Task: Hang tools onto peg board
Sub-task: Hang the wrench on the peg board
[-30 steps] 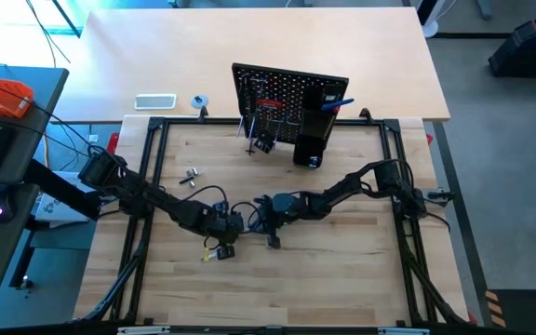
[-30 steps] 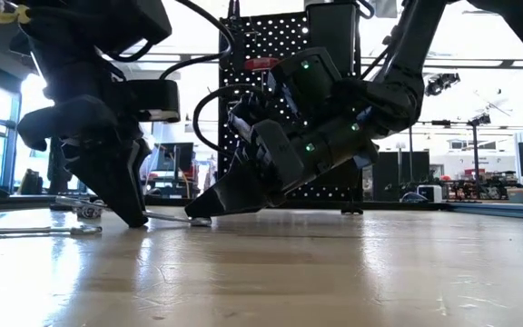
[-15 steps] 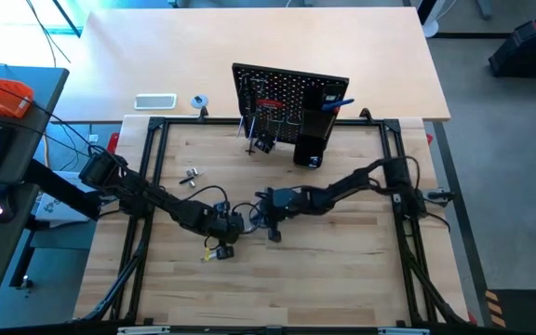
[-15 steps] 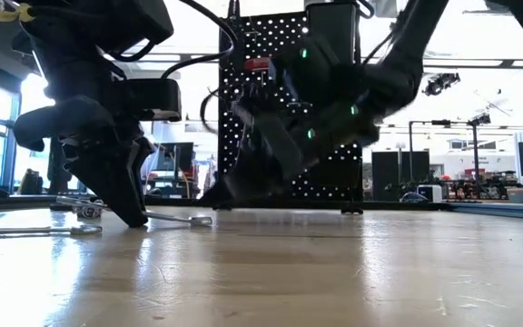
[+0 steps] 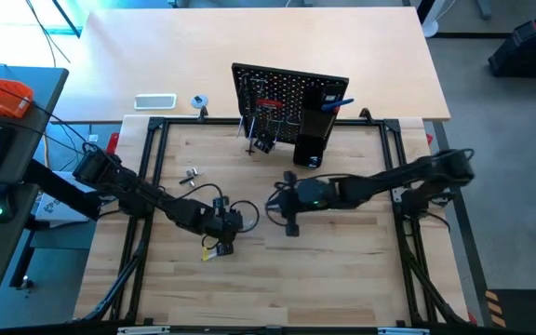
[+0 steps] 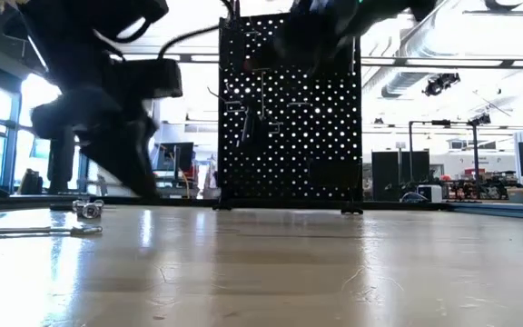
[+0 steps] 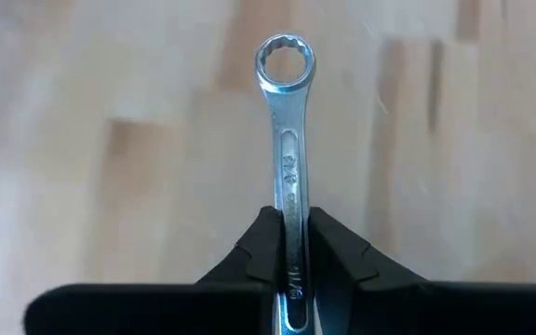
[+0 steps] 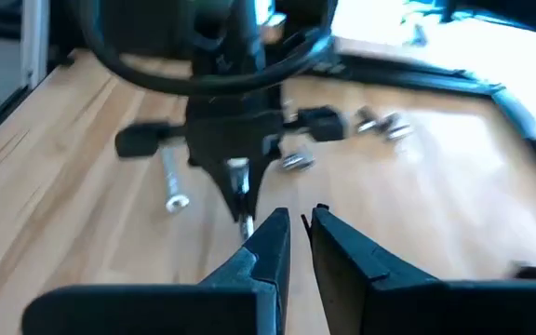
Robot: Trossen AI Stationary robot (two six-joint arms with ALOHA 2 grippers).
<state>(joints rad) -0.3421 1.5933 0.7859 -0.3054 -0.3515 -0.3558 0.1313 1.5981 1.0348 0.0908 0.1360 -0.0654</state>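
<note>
Biggest worry first: the peg board point(image 5: 291, 93) stands upright at the far edge of the wooden table point(image 5: 342, 270), and both arms are crowded together mid-table in front of it. The right gripper point(image 8: 296, 228) sits well above the left one, pointing straight at it with its fingers all but closed on nothing. If either arm swings now, I reckon they clip each other.

Next, the left gripper point(image 7: 293, 228). It's clamped tight on the silver wrench point(image 7: 285, 140), pinching the flat shank partway along. The ring end sticks out in front over the wood, well short of the board. That's a narrow hold on smooth metal, so the wrench could twist or slide in the fingers on the way over. Then the ring would miss its hook, I'd say.

Smallest hazard: a little silver piece point(image 5: 191, 177) lies loose on the table near the left arm, easy to knock.

Now the count:
- One peg board with one tall box holder point(image 5: 313, 140).
- Two arms, two grippers.
- One wrench in hand.
- On the board, one red-handled tool point(image 5: 268, 102), one blue one point(image 5: 338, 102) at the holder, and some dark ones hanging that I can't count.
- At least one loose bit on the table.
</note>
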